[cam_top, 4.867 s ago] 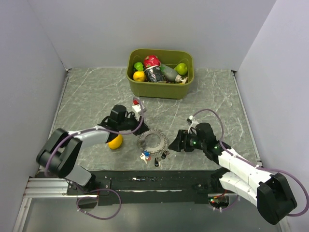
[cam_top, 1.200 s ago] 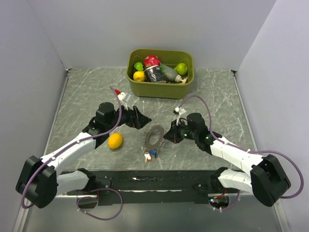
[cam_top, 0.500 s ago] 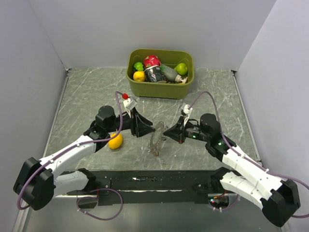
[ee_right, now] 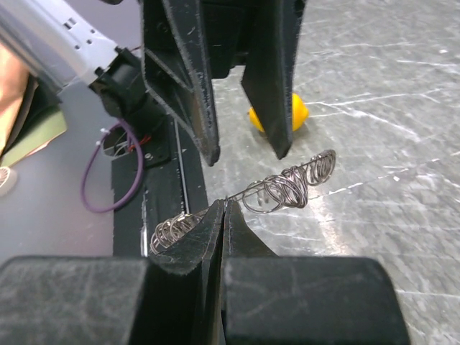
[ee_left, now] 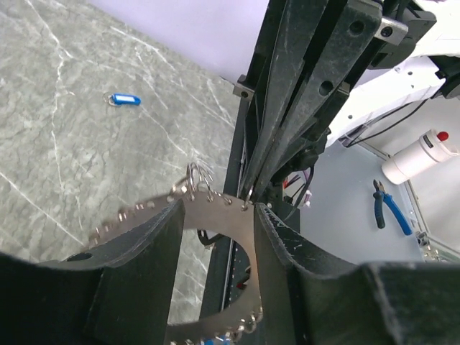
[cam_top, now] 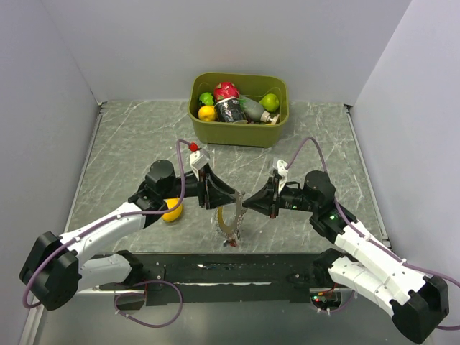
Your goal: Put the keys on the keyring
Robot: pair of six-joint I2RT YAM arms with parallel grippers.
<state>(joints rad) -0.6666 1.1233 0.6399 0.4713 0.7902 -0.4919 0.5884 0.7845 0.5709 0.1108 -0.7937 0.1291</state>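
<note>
the lemon (cam_top: 172,211) lies on the grey marbled table (cam_top: 122,144) at the left, partly hidden by the left arm. the left gripper (cam_top: 230,194) points right at the keyring (cam_top: 229,217). its 2 fingers (ee_left: 147,241) are spread, with a stretch of the toothed band showing in the gap. whether they touch it i cannot tell. the keyring stands on edge between the 2 arms, near the middle of the table's near side, with small wire loops (ee_right: 287,188) along its rim. a small reddish cluster (cam_top: 231,242) sits at its lowest point, too small to make out. a blue key (ee_left: 123,100) lies alone on the table. the right gripper (cam_top: 245,203), fingers pressed together, pinches the keyring's rim. at the far side, the green bin (cam_top: 237,135) holds fruit.
</note>
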